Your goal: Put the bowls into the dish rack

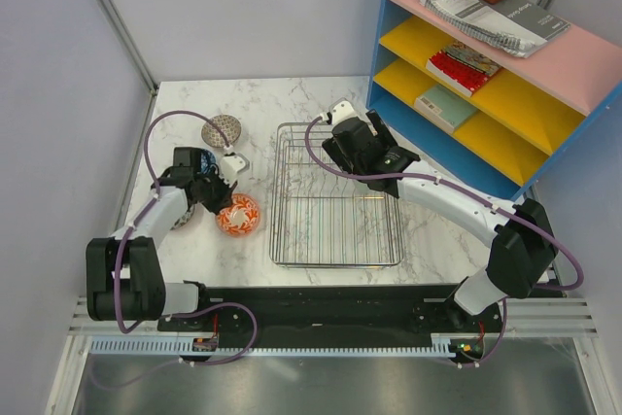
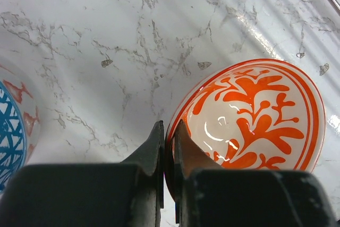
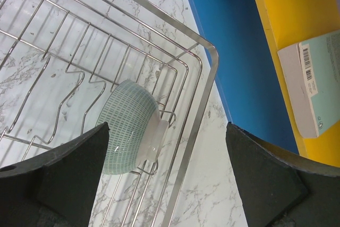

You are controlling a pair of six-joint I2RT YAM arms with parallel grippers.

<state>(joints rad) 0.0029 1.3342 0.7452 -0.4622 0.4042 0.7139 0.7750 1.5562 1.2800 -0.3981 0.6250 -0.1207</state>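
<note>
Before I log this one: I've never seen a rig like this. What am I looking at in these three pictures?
Two robot arms are bolted at the near edge of a marble table. One picture looks down from above and behind them. The other two come from a camera on each wrist, so the dark shapes at the bottom are that arm's own fingers. On the table sit a wire dish rack and a grey patterned bowl, with a blue shelf unit alongside. The left gripper is shut on the rim of a red-orange patterned bowl. The right gripper is open over a pale teal bowl lying on its side in a corner of the rack. A blue-patterned bowl shows at the edge of the left wrist view.
</note>
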